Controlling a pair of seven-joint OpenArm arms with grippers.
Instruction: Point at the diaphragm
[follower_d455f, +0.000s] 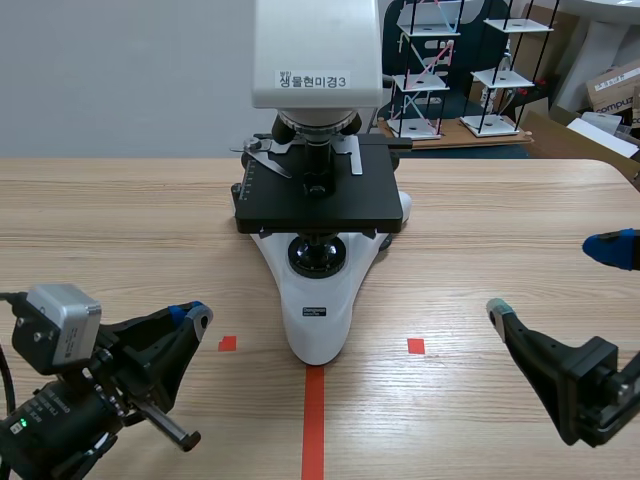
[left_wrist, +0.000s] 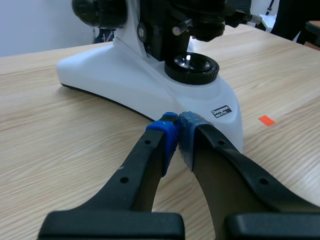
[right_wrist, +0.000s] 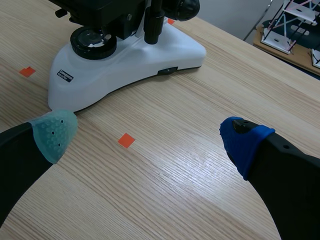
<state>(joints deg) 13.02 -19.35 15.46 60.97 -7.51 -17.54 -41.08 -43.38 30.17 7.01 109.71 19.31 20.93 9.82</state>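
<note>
A white microscope (follower_d455f: 318, 300) with a black stage (follower_d455f: 315, 195) stands in the middle of the table. Its diaphragm (follower_d455f: 318, 237) is the dark part under the stage, above the round lamp lens (follower_d455f: 318, 257). My left gripper (follower_d455f: 197, 314) is shut on nothing at the front left; in the left wrist view its tips (left_wrist: 177, 125) meet just short of the microscope's base (left_wrist: 150, 85), with the lamp lens (left_wrist: 192, 65) ahead. My right gripper (follower_d455f: 550, 278) stands open at the front right. In the right wrist view it (right_wrist: 150, 136) is well apart from the base (right_wrist: 130, 62).
Orange-red tape squares (follower_d455f: 416, 346) and a tape line (follower_d455f: 314, 420) mark the table's front. Behind the table stand wire model racks (follower_d455f: 430, 70) and cardboard boxes (follower_d455f: 612, 88). Bare wood lies either side of the microscope.
</note>
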